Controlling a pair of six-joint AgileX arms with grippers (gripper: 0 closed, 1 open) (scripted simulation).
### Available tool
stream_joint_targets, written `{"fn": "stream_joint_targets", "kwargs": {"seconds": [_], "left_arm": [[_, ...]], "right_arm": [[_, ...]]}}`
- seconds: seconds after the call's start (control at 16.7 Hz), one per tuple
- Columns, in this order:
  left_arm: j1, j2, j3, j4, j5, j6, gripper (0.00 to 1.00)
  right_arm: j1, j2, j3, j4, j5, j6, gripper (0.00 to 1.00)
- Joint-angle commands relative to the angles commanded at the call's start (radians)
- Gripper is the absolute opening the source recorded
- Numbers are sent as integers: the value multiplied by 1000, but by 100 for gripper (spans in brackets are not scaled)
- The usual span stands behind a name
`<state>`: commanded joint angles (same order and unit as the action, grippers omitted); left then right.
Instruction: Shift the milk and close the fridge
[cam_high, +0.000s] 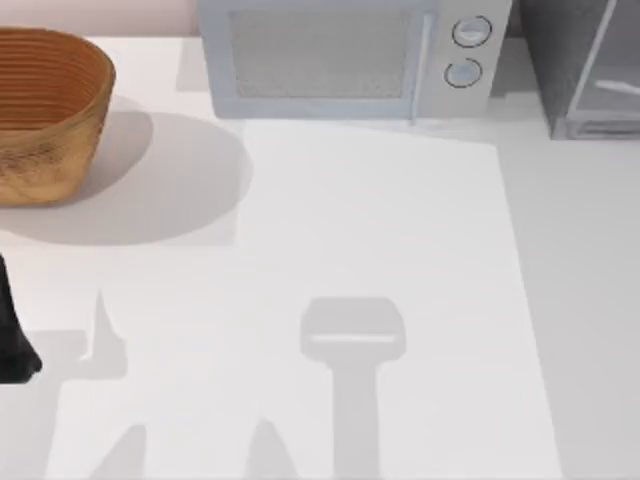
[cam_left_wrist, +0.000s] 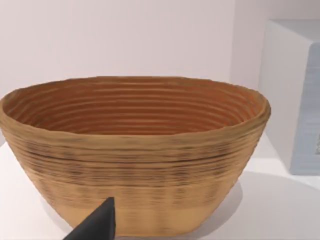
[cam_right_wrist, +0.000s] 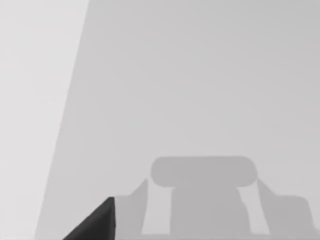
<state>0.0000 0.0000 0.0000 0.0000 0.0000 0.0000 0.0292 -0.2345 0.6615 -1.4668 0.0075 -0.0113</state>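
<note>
The fridge (cam_high: 585, 70) is a grey cabinet at the table's far right corner, cut off by the picture's edge, with its glassy, pale-framed door panel (cam_high: 612, 60) on its right part. The milk is out of view. My left arm (cam_high: 14, 335) is a dark shape at the table's left edge, in front of the basket. A dark part of my left gripper (cam_left_wrist: 97, 225) sits low in the left wrist view, facing the basket. A dark part of my right gripper (cam_right_wrist: 95, 222) hangs over bare white table.
A woven brown basket (cam_high: 45, 110) stands at the far left, seemingly empty. A pale microwave (cam_high: 340, 55) with two round knobs (cam_high: 470, 50) stands at the back centre, left of the fridge. Arm shadows lie across the white tabletop (cam_high: 400, 220).
</note>
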Motion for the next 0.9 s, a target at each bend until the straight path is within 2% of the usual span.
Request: {"fn": "stream_joint_targets", "kwargs": {"seconds": [0.18, 0.42, 0.6, 0.9], "left_arm": [[0, 0, 0, 0, 0, 0, 100], [0, 0, 0, 0, 0, 0, 100], [0, 0, 0, 0, 0, 0, 100], [0, 0, 0, 0, 0, 0, 100]], "right_arm": [[-61, 62, 38, -9, -40, -62, 100], [-286, 291, 157, -42, -168, -293, 100], [-535, 559, 267, -67, -297, -571, 100], [-1013, 1106, 445, -88, -539, -1124, 100]]}}
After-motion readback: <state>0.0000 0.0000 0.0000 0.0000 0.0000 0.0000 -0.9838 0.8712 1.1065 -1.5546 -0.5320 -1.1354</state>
